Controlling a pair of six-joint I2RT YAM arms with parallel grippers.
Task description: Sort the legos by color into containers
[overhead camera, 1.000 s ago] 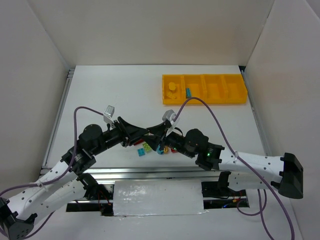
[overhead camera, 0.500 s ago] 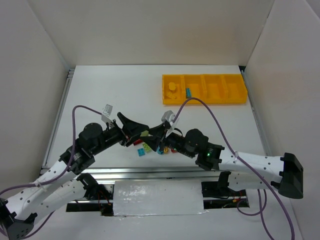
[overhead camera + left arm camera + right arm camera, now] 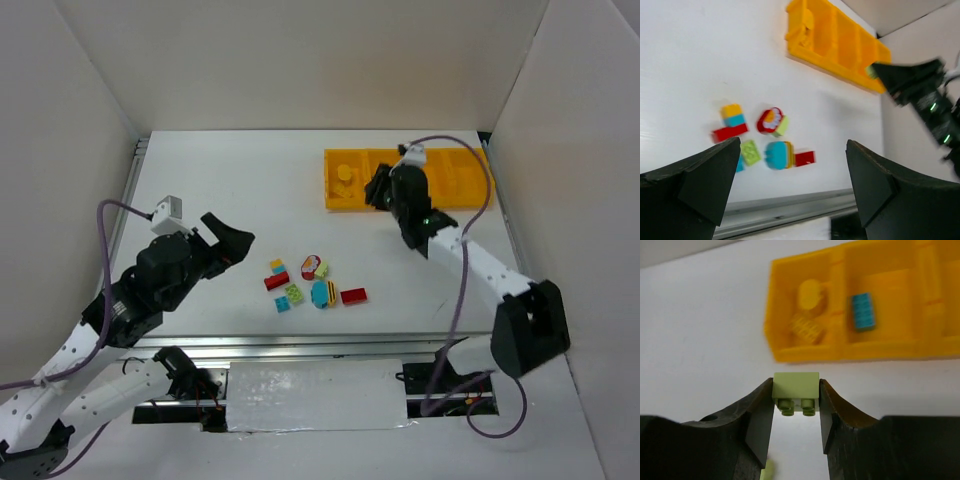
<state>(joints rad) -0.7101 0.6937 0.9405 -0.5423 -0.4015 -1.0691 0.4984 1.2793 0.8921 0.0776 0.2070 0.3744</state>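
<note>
The right end effector [image 3: 796, 396] clamps a light green brick [image 3: 796, 385] beside the upper-right tray [image 3: 805, 354] for sorting; the left end effector [image 3: 225, 243] gapes empty.

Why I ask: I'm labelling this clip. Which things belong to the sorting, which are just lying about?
Job: green lego in right gripper, loose legos, yellow tray, sorted yellow legos, blue lego.
Lying about: white walls, metal rail, white panel.

smooth yellow plastic tray [image 3: 805, 354], matt white table [image 3: 230, 170].
</note>
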